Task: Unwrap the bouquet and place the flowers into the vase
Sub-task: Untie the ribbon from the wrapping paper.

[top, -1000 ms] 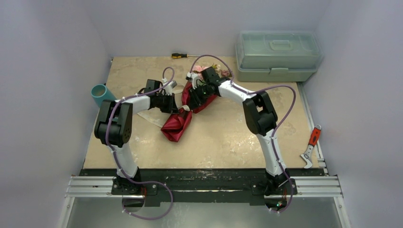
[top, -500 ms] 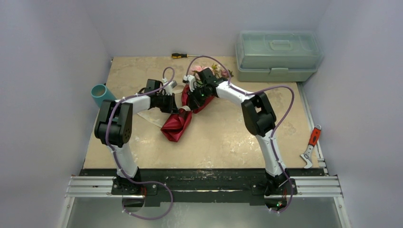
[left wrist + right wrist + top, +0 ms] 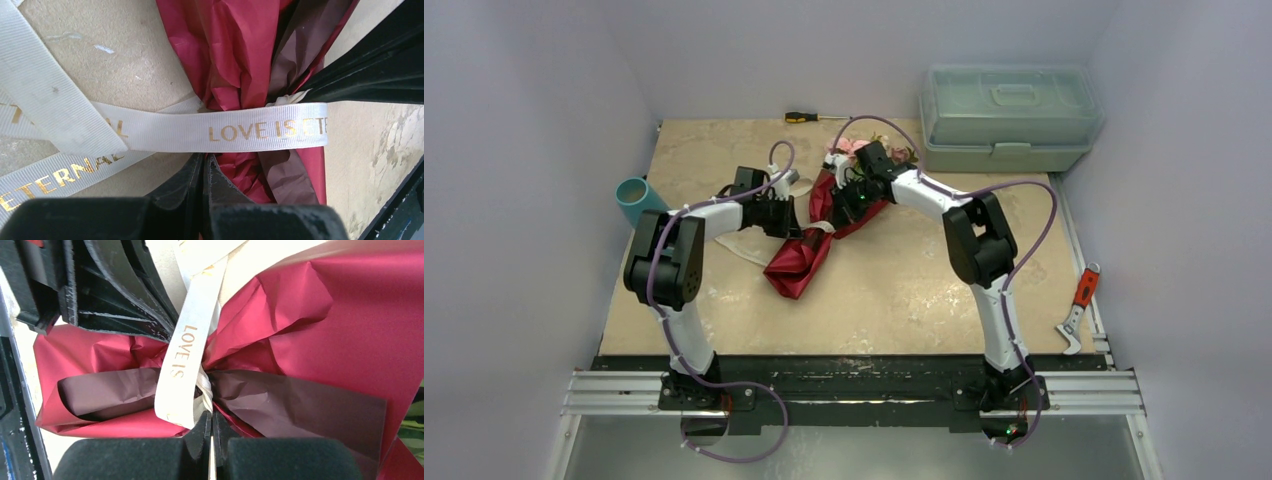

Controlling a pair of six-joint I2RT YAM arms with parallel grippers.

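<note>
Maroon paper cone, tied w/ cream ribbon [image 3: 240, 132]: bouquet [image 3: 796, 262], 1 pc. Lies flat mid-table [image 3: 904, 285] btwn both arms, narrow end twd near-left, wrapped and tied.
- flowers [image 3: 852, 147]: pink heads w/ green leaves just showing at cone's far end, beside R wrist; stems hidden in paper.
- ribbon detail: gold lettering "LOVE IS ETE…", wound round cone's pinched waist; loose tails on table alongside.
- left gripper [image 3: 204, 167]: jaws clenched, tips touching ribbon's edge at waist; whether ribbon is nipped, can't tell.
- right gripper [image 3: 210, 422]: jaws clenched on ribbon at the knot, thin cream strip visible btwn pads.
- vase [image 3: 635, 195]: teal, at table's L edge by L arm, well apart from bouquet.
- toolbox [image 3: 1009, 115]: pale green, lid shut, far-right corner.
- screwdriver [image 3: 802, 117]: far edge, L of toolbox.
- red-handled tool [image 3: 1084, 290]: R edge.
</note>
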